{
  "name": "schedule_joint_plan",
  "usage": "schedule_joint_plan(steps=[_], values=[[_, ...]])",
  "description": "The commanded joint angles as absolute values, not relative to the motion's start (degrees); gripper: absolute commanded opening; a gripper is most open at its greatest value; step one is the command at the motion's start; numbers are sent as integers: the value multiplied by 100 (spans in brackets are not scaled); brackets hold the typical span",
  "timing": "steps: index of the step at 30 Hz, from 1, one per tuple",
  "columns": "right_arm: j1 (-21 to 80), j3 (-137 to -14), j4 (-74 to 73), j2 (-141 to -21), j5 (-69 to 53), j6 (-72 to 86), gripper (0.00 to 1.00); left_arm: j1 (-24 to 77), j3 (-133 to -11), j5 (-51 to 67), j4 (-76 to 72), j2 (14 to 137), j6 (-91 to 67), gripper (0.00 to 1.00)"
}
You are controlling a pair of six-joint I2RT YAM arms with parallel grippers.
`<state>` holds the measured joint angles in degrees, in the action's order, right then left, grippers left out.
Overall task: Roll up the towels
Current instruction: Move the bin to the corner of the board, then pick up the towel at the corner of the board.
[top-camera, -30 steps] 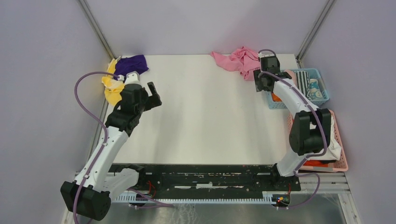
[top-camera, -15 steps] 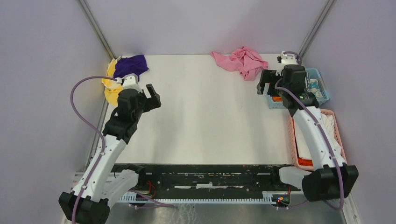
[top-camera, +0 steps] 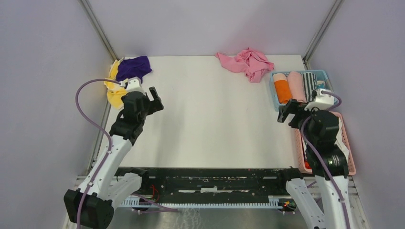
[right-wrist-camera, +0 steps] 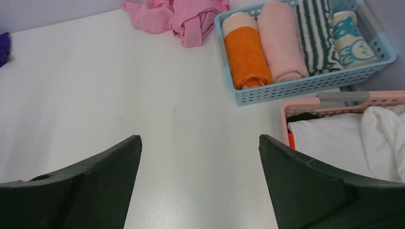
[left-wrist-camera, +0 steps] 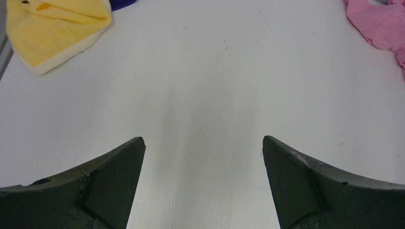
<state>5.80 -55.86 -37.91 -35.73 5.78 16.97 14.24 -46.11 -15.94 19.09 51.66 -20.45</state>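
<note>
A crumpled pink towel (top-camera: 247, 62) lies at the table's far edge; it also shows in the right wrist view (right-wrist-camera: 184, 14) and the left wrist view (left-wrist-camera: 379, 26). A yellow towel (top-camera: 114, 88) and a purple towel (top-camera: 134, 67) lie at the far left; the yellow one shows in the left wrist view (left-wrist-camera: 52, 28). A blue basket (top-camera: 329, 98) holds rolled towels: orange (right-wrist-camera: 246, 57), pink (right-wrist-camera: 282, 47), striped (right-wrist-camera: 315, 36), patterned (right-wrist-camera: 351, 38). My left gripper (top-camera: 156, 98) is open and empty near the yellow towel. My right gripper (top-camera: 286, 110) is open and empty just in front of the blue basket.
A pink basket (top-camera: 351, 164) with white cloth (right-wrist-camera: 363, 143) and an orange item stands at the right edge, under my right arm. The white table (top-camera: 210, 119) has metal frame posts at its far corners.
My right arm has pulled back from the far right corner beside the pink towel toward the near right, uncovering the blue basket. My left arm has barely moved.
</note>
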Motion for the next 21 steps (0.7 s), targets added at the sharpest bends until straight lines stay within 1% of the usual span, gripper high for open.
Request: schedule_joint_plan(steps=[1,7,13,18,21], values=[[852,-5265,-3952,-2772,1635,1355,100,1048,-4771,-2106,1628,5686,-2019,99],[1313,-4701,-3678,-1980,2134,1048,100,265,-5443,-2068,1631,7068,-2157,99],[1412,-4397,-3364,-1652,2091,949,100,-350,-6859,-2414,1654,8971,-2149,100],[1458,-4340,-3321,-1666,1806,860,100,-1088,-8056,-1749,1878,10610,-2280,93],[1450,-4307,-3292,-1719,1744,822,100,-1341,-8591,-1597,1871,11422,-2343,91]])
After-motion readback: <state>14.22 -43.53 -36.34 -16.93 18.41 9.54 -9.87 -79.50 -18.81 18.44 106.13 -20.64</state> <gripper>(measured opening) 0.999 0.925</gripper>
